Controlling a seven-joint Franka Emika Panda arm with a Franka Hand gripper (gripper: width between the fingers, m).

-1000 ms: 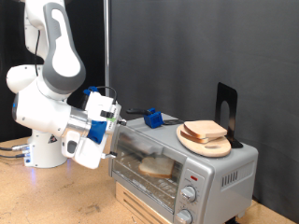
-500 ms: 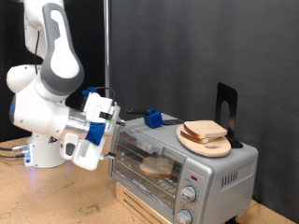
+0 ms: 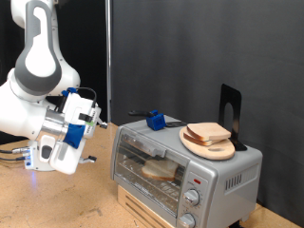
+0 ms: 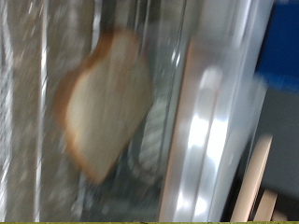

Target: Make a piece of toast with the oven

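Observation:
The silver toaster oven [image 3: 204, 163] stands at the exterior view's lower right, its glass door shut. One slice of toast [image 3: 160, 170] lies inside on the wire rack. The wrist view shows it blurred behind the glass [image 4: 103, 103], beside the door's metal frame [image 4: 210, 131]. More slices [image 3: 209, 132] lie on a round wooden board [image 3: 211, 149] on top of the oven. My gripper [image 3: 92, 120], with blue parts, hangs in the air to the left of the oven, apart from the door and holding nothing that shows. Its fingers do not show in the wrist view.
A blue-handled tool [image 3: 155, 120] lies on the oven's top at the back left. A black stand [image 3: 230, 109] rises behind the board. The robot's base [image 3: 38, 157] stands at the left on the wooden table [image 3: 66, 204]. A black curtain hangs behind.
The arm has pulled back to the exterior view's left, away from the oven door. The oven and the toast have not moved.

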